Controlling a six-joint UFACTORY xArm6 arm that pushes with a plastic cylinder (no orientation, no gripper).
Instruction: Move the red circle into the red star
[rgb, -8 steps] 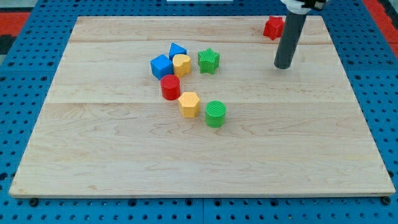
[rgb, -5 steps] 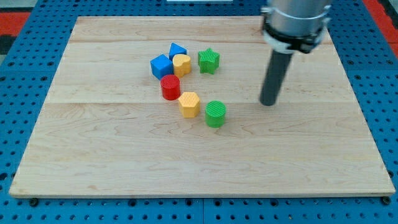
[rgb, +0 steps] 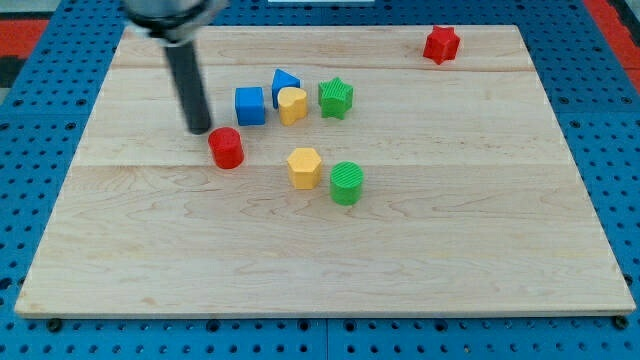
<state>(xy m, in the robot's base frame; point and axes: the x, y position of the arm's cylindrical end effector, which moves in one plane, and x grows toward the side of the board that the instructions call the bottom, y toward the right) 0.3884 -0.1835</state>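
The red circle (rgb: 227, 148) stands on the wooden board (rgb: 450, 220) left of centre. The red star (rgb: 441, 44) sits near the board's top right edge, far from it. My tip (rgb: 200, 129) rests on the board just up and left of the red circle, close to it, and left of the blue cube (rgb: 250, 105).
A blue triangle (rgb: 286, 83), a yellow heart-shaped block (rgb: 292, 104) and a green star (rgb: 336, 98) sit in a row right of the blue cube. A yellow hexagon (rgb: 304, 167) and a green cylinder (rgb: 346, 183) lie below them.
My tip has swept from the board's right side across to the left. The red circle has moved left and slightly down. The blue cube has shifted and turned a little.
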